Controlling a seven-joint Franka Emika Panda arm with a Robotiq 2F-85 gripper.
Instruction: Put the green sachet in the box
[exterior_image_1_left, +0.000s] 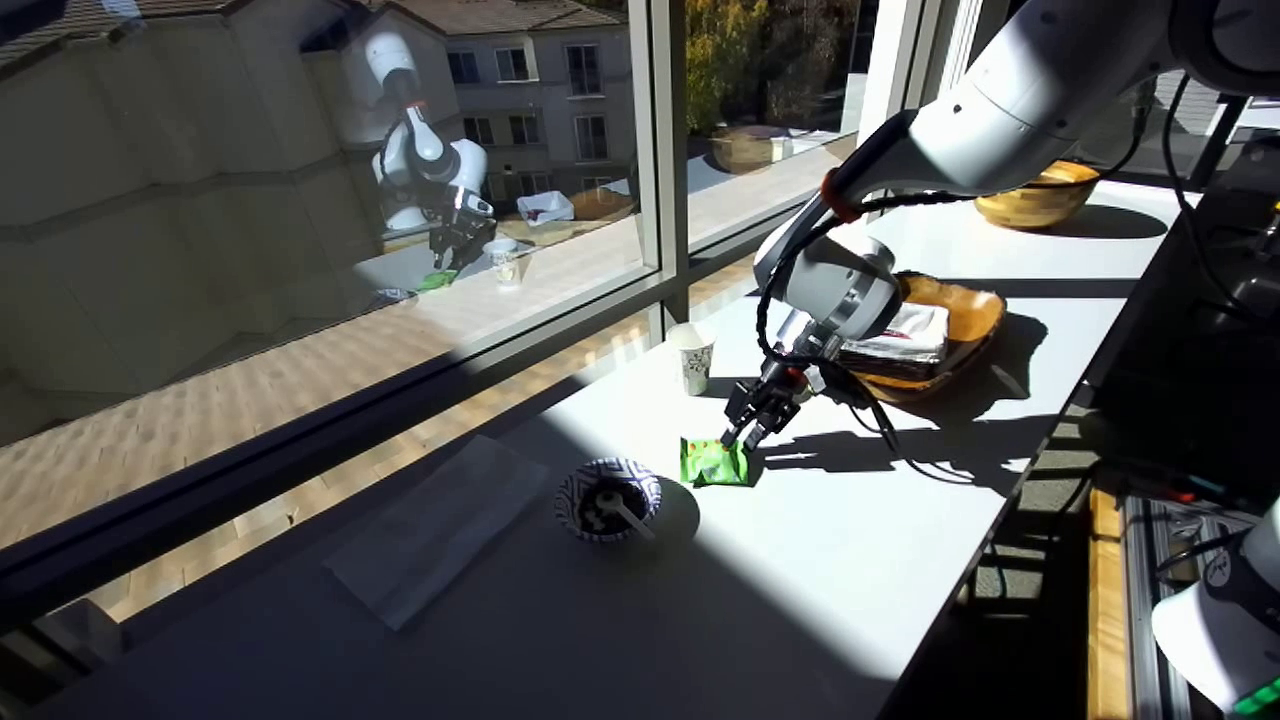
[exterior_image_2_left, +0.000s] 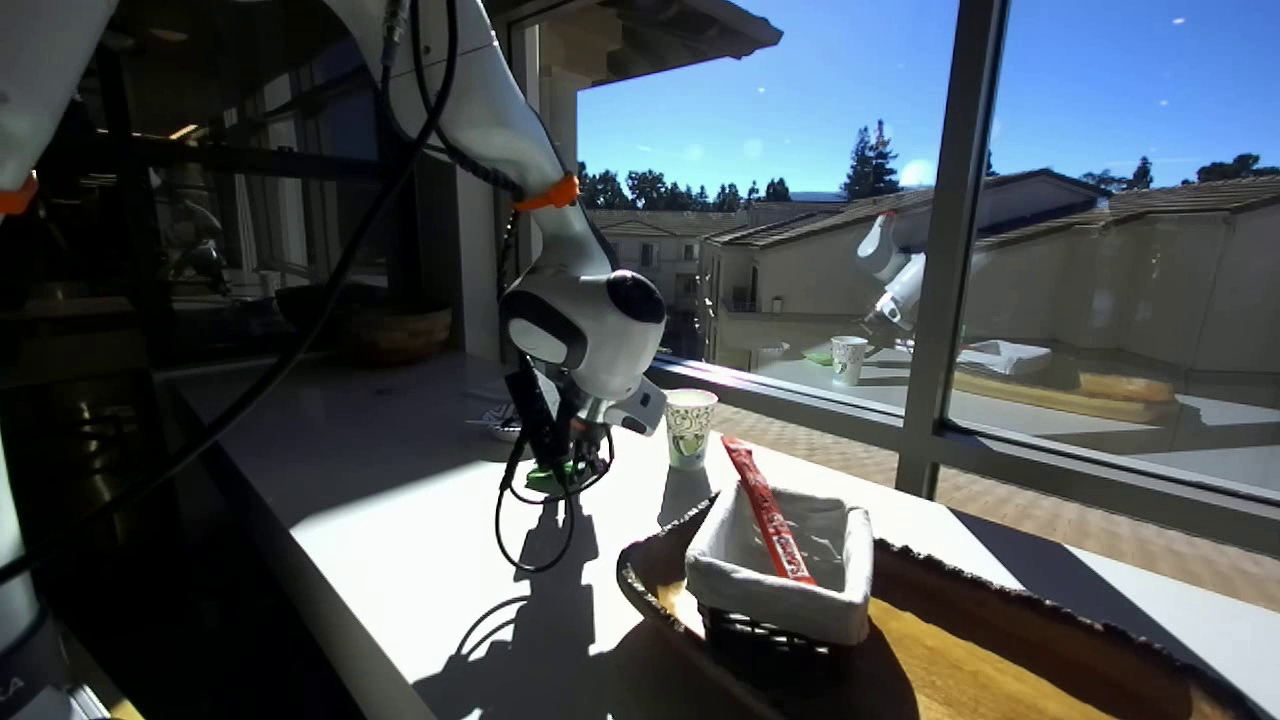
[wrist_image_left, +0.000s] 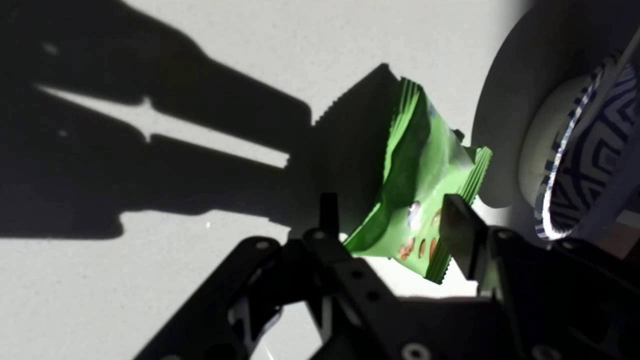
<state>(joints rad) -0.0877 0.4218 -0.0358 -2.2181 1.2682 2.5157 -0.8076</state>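
The green sachet lies on the white table, beside a patterned bowl. It also shows in an exterior view, partly hidden behind the gripper and cables. My gripper points down at the sachet. In the wrist view the gripper is open, with the near part of the sachet between its fingertips as seen from above. I cannot tell whether a finger touches it. The box, a dark woven basket with a pale cloth lining, holds a red stick packet. It also shows in an exterior view.
The box stands in a long wooden tray. A paper cup stands near the window. The patterned bowl with a spoon is close to the sachet. A napkin lies farther along. A wooden bowl stands at the table's far end.
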